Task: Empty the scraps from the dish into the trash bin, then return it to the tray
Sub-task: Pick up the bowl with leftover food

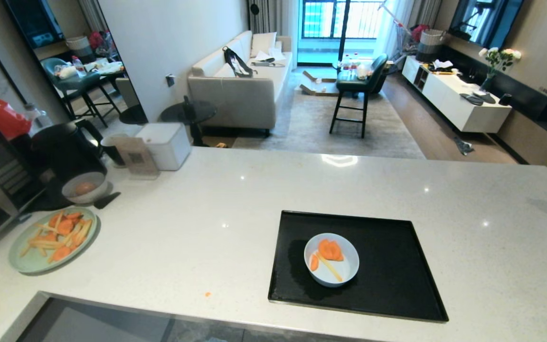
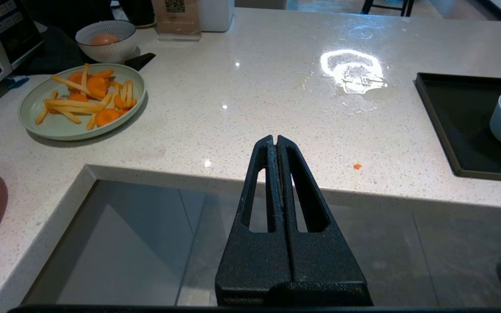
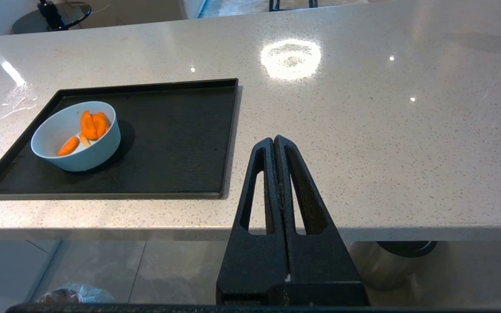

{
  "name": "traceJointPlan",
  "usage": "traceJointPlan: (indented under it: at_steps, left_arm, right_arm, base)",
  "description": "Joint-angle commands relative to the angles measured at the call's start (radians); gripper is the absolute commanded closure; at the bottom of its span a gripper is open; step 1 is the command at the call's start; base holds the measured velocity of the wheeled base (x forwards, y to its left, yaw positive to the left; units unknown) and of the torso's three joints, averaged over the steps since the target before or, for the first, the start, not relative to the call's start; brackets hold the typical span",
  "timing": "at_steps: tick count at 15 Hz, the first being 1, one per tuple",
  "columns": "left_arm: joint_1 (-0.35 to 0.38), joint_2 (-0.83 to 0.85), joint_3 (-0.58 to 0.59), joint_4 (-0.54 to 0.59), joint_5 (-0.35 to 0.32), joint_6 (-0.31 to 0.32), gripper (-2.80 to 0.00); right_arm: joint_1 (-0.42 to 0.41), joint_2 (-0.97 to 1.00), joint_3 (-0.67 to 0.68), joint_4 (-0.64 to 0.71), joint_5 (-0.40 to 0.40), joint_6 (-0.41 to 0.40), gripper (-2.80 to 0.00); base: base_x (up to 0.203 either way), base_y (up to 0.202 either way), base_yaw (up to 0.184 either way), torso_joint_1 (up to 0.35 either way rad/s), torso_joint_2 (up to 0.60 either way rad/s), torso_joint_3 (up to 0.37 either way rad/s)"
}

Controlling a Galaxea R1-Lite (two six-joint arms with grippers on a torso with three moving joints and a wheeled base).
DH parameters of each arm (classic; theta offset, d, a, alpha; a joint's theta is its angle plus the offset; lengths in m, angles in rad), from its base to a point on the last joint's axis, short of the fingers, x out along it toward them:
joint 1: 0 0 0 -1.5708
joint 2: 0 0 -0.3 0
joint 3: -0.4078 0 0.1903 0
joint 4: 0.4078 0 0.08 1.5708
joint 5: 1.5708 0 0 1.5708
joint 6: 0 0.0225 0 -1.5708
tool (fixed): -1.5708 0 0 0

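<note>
Here a pale speckled stone counter (image 1: 235,209) with a glossy, light-catching top bears a flat black tray (image 1: 397,266), rectangular with a low raised rim and a slight sheen; on the tray, towards its left half as the head view has it, stands the dish (image 1: 344,271), a small round bowl, smooth and plain, pale blue-white; inside it lie the scraps (image 1: 329,250), a few orange chunks cut like carrot slices and one thin pale yellow stick running across the bottom; far off to the robot's left on the same counter sits a wide, shallow pale green plate (image 1: 31,261) heaped with orange rounds and yellow sticks, and just behind it a small grey-white ribbed bowl (image 1: 85,189) holding something rounded and brownish; a tiny orange crumb (image 1: 207,294) lies on the bare stone near the counter's front edge; the left gripper (image 2: 275,140), matt black and wedge-shaped with slotted fingers, hangs before the counter's edge with its fingers pressed together and nothing between them; the right gripper (image 3: 273,141), of the same make, is likewise closed tight and empty, to the right of the tray; below the counter the right wrist view catches a bit of crinkly clear plastic, the trash bin (image 3: 76,293) barely showing, and part of a brushed-steel cylinder (image 3: 385,265) with a black top.
</note>
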Motion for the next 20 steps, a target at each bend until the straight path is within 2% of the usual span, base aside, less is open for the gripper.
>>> traceJointPlan:
  at_steps: [1, 6, 9, 13, 16, 18, 20]
  left_arm:
    - [0.000, 0.001, 0.000, 0.000, 0.000, 0.000, 0.00]
    - [0.000, 0.001, -0.002, 0.003, 0.000, -0.004, 0.00]
    - [-0.001, 0.086, -0.037, 0.034, -0.010, 0.011, 0.00]
    - [-0.041, 0.437, -0.215, 0.088, -0.068, 0.038, 0.00]
    - [-0.107, 0.734, -0.369, 0.101, -0.088, 0.127, 0.00]
    - [-0.163, 0.928, -0.476, 0.105, -0.082, 0.186, 0.00]
    - [-0.236, 1.103, -0.580, 0.106, -0.031, 0.217, 0.00]
  right_arm:
    - [0.000, 0.000, 0.000, -0.001, -0.001, 0.000, 0.00]
    - [0.000, 0.000, 0.000, 0.000, -0.001, 0.000, 0.00]
    - [0.000, 0.000, 0.000, 0.000, -0.001, 0.000, 0.00]
    - [0.000, 0.000, 0.000, -0.001, -0.001, 0.000, 0.00]
    - [0.000, 0.000, 0.000, 0.000, -0.001, 0.000, 0.00]
    - [0.000, 0.000, 0.000, -0.001, -0.001, 0.000, 0.00]
    - [0.000, 0.000, 0.000, -0.001, -0.001, 0.000, 0.00]
  base:
    - [0.000, 0.000, 0.000, 0.000, 0.00, 0.000]
    - [0.000, 0.000, 0.000, 0.000, 0.00, 0.000]
    - [0.000, 0.000, 0.000, 0.000, 0.00, 0.000]
    - [0.000, 0.000, 0.000, 0.000, 0.00, 0.000]
    - [0.000, 0.000, 0.000, 0.000, 0.00, 0.000]
    - [0.000, 0.000, 0.000, 0.000, 0.00, 0.000]
    - [0.000, 0.000, 0.000, 0.000, 0.00, 0.000]
